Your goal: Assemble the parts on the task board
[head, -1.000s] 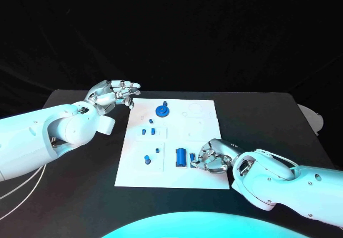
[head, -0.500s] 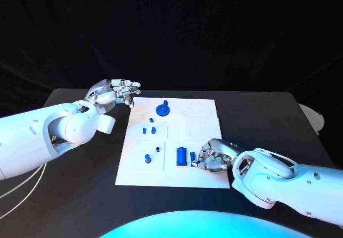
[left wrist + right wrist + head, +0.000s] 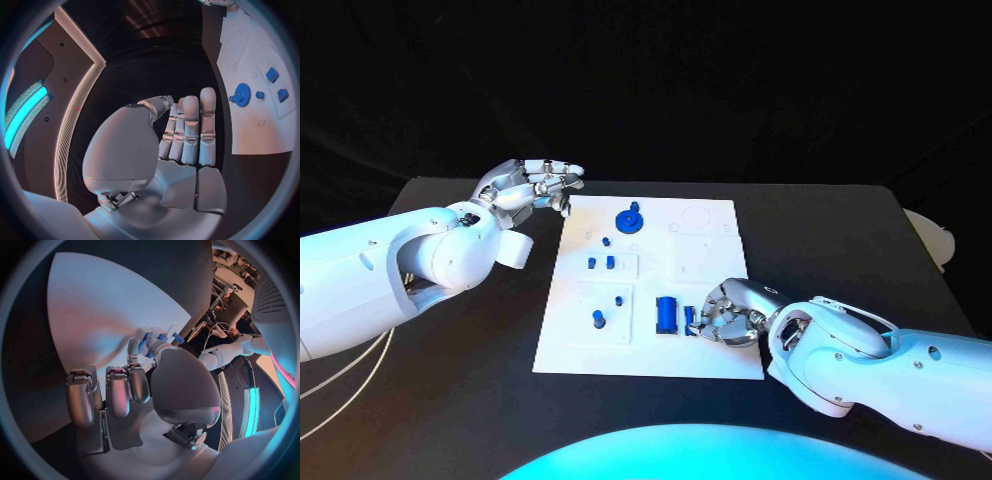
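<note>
On the black worktop (image 3: 459,380), centre: white task board (image 3: 711,265), long side running away from the robot.

Left hand (image 3: 528,186): raised beside the board's far left corner, over the worktop, fingers nearly straight and pressed side by side, holding nothing; same in the left wrist view (image 3: 181,135).

Right hand (image 3: 730,315): down at the board's near right edge, fingers bent onto the surface; whether it grips a part cannot be told.

Blue gear (image 3: 629,221): largest part, at the far end of the board, left of centre.

Blue cylinder (image 3: 666,316): lying on the near half, just beside the right hand's fingers.

Small blue pieces: pair (image 3: 600,264) mid-board at left; two pieces (image 3: 597,320) on the near left.
</note>
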